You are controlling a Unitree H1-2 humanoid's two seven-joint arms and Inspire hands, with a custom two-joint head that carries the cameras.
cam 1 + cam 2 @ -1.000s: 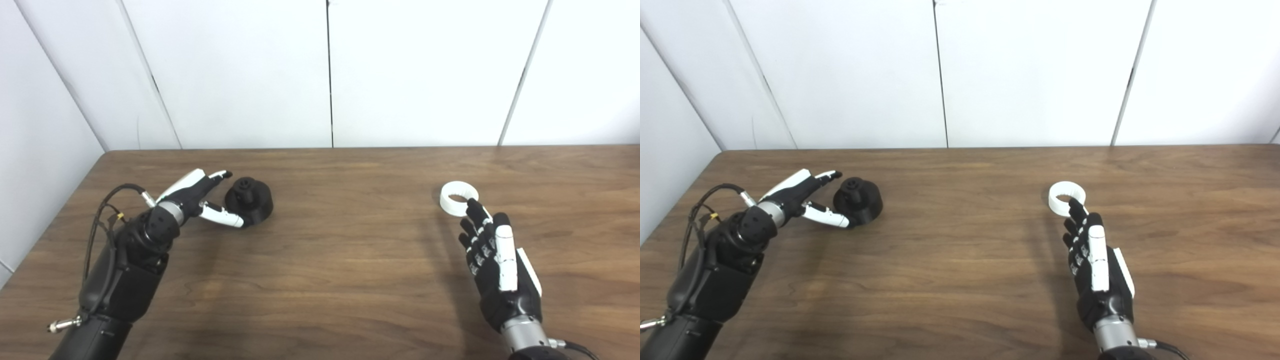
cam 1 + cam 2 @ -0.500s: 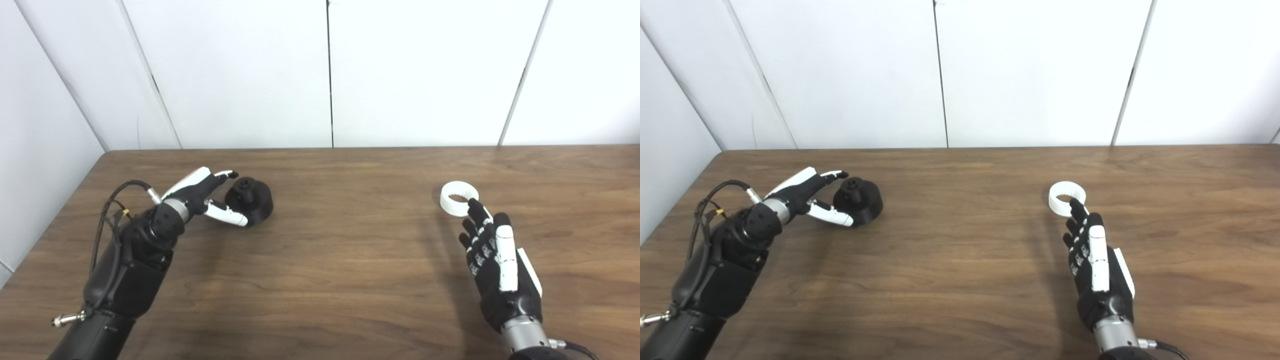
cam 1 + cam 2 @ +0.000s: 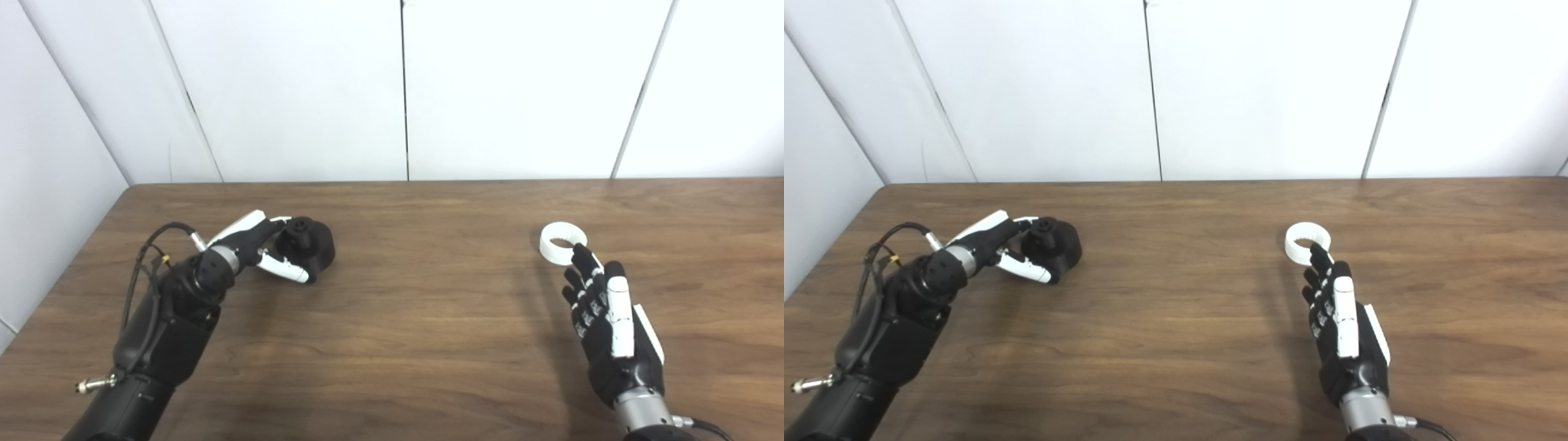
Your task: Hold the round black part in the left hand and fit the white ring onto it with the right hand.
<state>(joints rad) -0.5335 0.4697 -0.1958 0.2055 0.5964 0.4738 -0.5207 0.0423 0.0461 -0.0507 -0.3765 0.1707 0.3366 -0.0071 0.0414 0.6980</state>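
The round black part [image 3: 311, 242] rests on the wooden table [image 3: 416, 318] at the left. My left hand [image 3: 254, 248] is against its left side, open, with fingers spread over its top edge and the thumb [image 3: 285, 270] along its near side. It is not lifted. At the right, the white ring [image 3: 562, 243] lies flat on the table. My right hand [image 3: 606, 318] hovers just in front of it, open, palm down and fingers straight. One fingertip [image 3: 1314, 251] overlaps the ring's near rim in view, but is well above it.
White wall panels [image 3: 404, 92] stand right behind the table's far edge. The table's left edge [image 3: 67, 269] runs close to my left arm. Bare wood lies between the two hands.
My left hand has slid right and forward to the black part, so fingers and thumb now bracket it. The right hand and the ring have not moved.
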